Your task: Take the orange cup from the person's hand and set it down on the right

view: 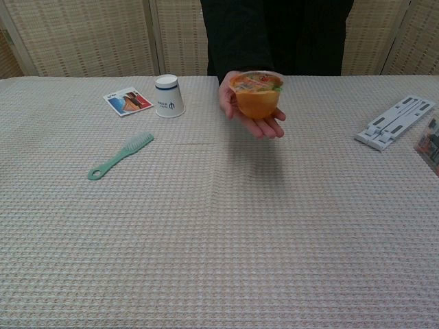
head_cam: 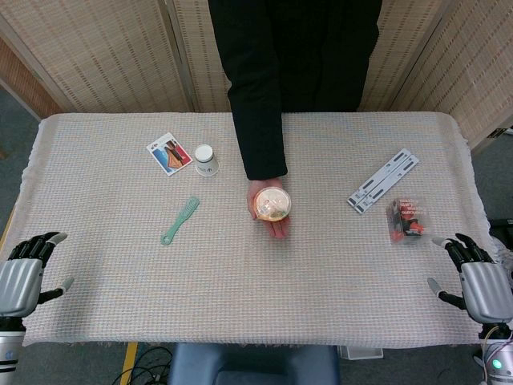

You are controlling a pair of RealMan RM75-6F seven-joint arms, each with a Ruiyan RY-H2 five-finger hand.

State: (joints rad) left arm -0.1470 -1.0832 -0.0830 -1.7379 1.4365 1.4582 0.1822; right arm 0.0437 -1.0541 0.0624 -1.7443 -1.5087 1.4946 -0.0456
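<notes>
The orange cup (head_cam: 272, 204) is a small clear plastic cup filled with orange contents, sealed on top with a printed film lid showing orange, red and green patches. It stands upright on the open palm of the person's hand (head_cam: 273, 220), which reaches out from the far edge of the desk (head_cam: 240, 281) and holds the cup raised above the cloth. From above it sits roughly midway between the left and right edges, nearer the far edge than the near one.
</notes>
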